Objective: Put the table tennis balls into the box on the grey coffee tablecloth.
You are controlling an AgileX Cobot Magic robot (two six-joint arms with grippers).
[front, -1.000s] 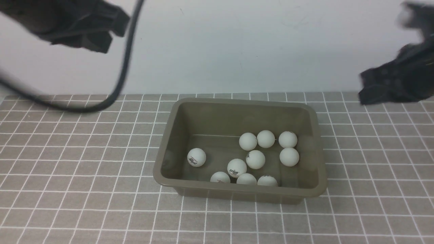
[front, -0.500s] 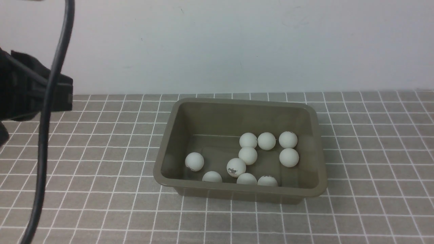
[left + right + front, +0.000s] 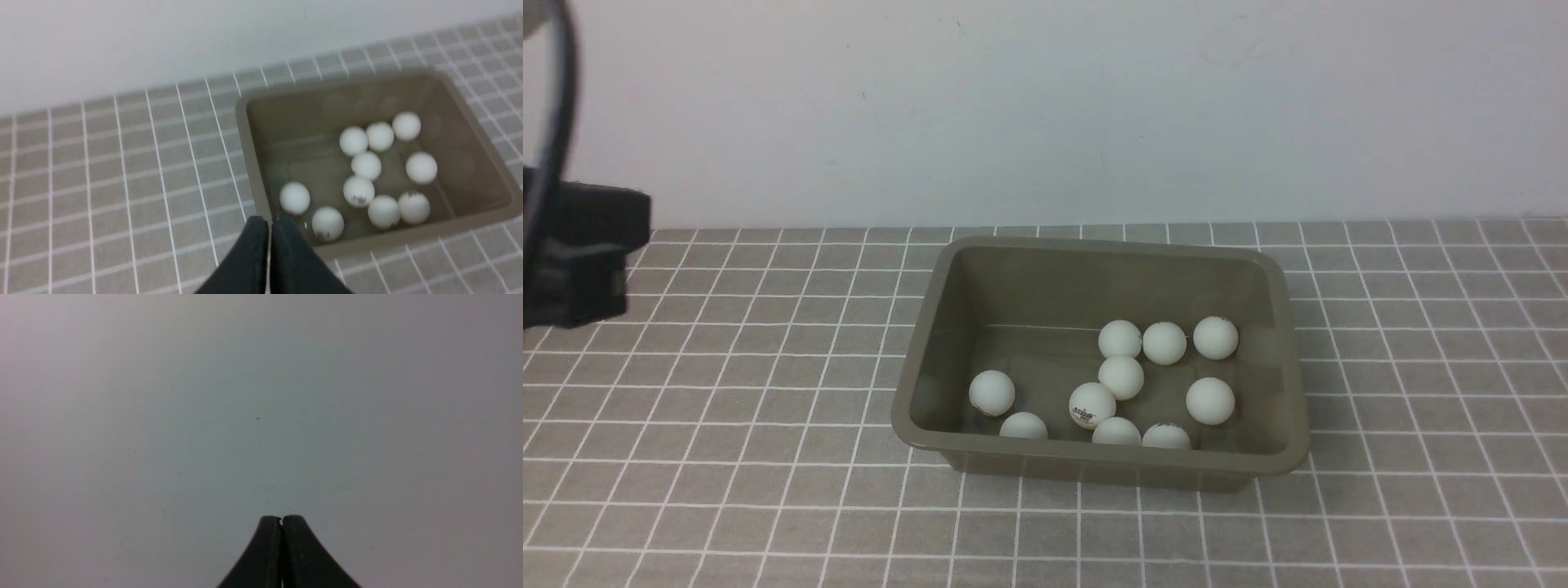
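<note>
Box [image 3: 1278,343] upright, mouth up, on grey coffee tablecloth [image 3: 727,392], long axis left-right in front view, ten table tennis balls [image 3: 1121,376] inside toward its right and near walls; left end effector [image 3: 269,222] and right end effector [image 3: 281,519] both closed, empty.

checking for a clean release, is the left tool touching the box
Apart. The left wrist view shows the left tool shut and empty, hanging well to the left of the box with cloth visible around it.
</note>
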